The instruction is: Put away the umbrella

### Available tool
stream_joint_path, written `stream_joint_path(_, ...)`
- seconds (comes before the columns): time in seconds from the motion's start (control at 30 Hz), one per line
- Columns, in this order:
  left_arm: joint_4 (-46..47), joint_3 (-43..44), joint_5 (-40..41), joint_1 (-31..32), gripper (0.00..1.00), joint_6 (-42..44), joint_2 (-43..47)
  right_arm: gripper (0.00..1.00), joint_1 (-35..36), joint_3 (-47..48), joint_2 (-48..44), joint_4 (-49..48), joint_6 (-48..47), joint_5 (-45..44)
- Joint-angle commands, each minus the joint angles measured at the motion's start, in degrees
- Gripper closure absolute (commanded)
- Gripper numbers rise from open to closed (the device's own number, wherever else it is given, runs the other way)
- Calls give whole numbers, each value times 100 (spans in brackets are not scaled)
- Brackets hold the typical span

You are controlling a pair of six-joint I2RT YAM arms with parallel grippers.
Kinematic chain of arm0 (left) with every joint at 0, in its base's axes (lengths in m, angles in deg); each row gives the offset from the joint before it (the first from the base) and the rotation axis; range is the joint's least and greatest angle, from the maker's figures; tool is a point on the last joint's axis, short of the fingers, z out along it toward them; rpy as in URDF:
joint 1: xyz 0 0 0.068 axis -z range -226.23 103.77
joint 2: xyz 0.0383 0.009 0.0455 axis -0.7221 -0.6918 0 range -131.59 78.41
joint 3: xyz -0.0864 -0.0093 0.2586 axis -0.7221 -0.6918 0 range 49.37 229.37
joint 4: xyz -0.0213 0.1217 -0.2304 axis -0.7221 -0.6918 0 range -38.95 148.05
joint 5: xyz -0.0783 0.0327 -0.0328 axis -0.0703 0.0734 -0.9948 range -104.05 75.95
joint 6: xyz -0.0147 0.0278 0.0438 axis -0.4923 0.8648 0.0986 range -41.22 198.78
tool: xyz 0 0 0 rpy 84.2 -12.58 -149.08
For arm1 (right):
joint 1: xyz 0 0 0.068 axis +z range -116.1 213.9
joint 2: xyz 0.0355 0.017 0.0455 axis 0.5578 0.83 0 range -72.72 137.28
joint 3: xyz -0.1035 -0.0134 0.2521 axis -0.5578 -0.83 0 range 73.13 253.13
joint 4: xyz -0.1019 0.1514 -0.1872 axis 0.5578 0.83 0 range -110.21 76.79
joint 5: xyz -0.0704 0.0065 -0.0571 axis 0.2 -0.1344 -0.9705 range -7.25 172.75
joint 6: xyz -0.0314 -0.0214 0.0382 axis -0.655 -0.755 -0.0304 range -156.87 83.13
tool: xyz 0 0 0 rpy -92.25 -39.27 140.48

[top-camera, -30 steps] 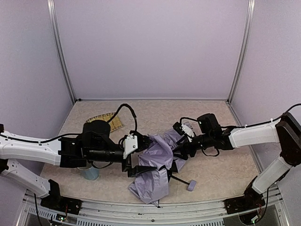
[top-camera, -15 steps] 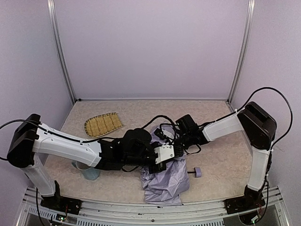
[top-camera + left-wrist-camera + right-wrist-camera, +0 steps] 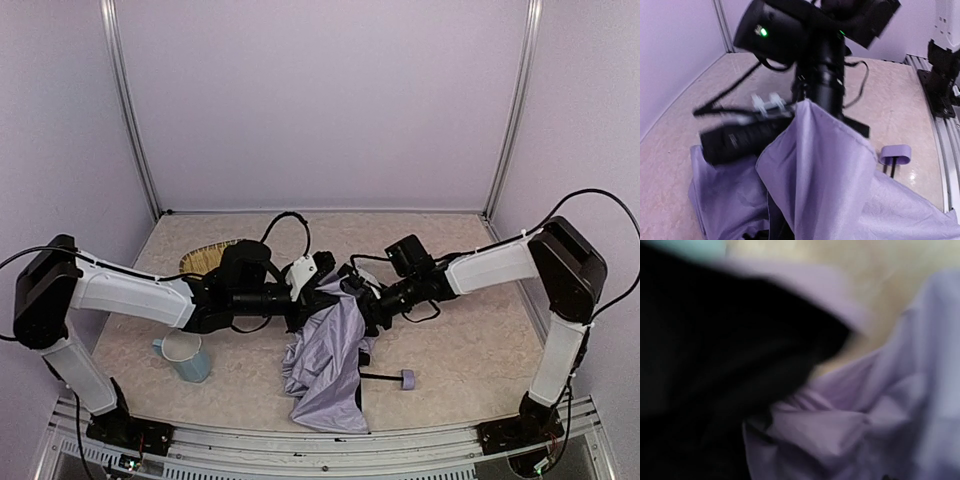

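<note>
Cloth from the umbrella (image 3: pixel 325 355) hung in a loose lavender drape at the middle of the table (image 3: pixel 470 340), its top gathered up between the two arms and its lower folds spread on the surface toward 6 o'clock. The black lining showed along the upper edge. The thin black shaft (image 3: pixel 378 377) stuck out of the cloth toward 3 o'clock, lying flat, with the small lavender knob (image 3: pixel 406 378) at its end, on the table and apart from both arms.

The left gripper (image 3: pixel 322 285) reached in from 9 o'clock and sat against the top of the drape, jaws clenched tight. Whether a fold was pinched between them could not be told, since cloth filled the lower half of the left wrist view. The right gripper (image 3: pixel 368 303) came in from 2 o'clock and met the same raised peak of cloth. The right wrist view was a blur of black and lavender, so I could not tell how its jaws stood.

A pale blue cup (image 3: pixel 186 356) stood upright at 9 o'clock of the umbrella, below the left arm. A woven tray (image 3: pixel 200 262) lay at 10 o'clock, partly hidden behind that arm.
</note>
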Motion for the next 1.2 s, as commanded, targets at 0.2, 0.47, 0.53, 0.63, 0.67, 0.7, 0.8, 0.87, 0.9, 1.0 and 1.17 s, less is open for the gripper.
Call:
stream_joint_path(0.2,94,-509,-456,227,100,-172,918,29,-415,-59,-919,172,875,-1823)
stream_joint_path(0.47,-570,1029,351,-326,100,-779,-619,50,-405,741,724,330,900,-1199)
stream_joint_path(0.53,-909,1319,440,-565,100,-1016,-1186,51,-457,408,514,-172,1130,-867)
stream_joint_path(0.63,-862,1168,215,-733,100,-1225,-1665,52,-616,-244,92,-945,1630,-344)
stream_joint_path(0.67,-800,1076,161,-729,100,-1218,-1769,52,-663,-405,-36,-1063,1808,-243)
stream_joint_path(0.7,-781,1024,143,-721,100,-1221,-1872,52,-696,-546,-139,-1129,1900,-223)
stream_joint_path(0.8,-942,1054,127,-724,100,-1225,-2170,52,-774,-837,-575,-983,2090,-466)
stream_joint_path(0.87,-1042,1073,101,-729,100,-1216,-2347,52,-863,-950,-977,-561,2075,-858)
stream_joint_path(0.9,-1064,1063,80,-733,100,-1211,-2412,51,-867,-987,-1210,-332,1962,-1136)
stream_joint_path(1.0,-1075,1043,5,-737,100,-1195,-2569,50,-669,-1007,-2062,279,1399,-2118)
stream_joint_path(1.17,-1060,1091,-52,-737,100,-1185,-2723,35,809,-1211,-3522,467,-101,-2417)
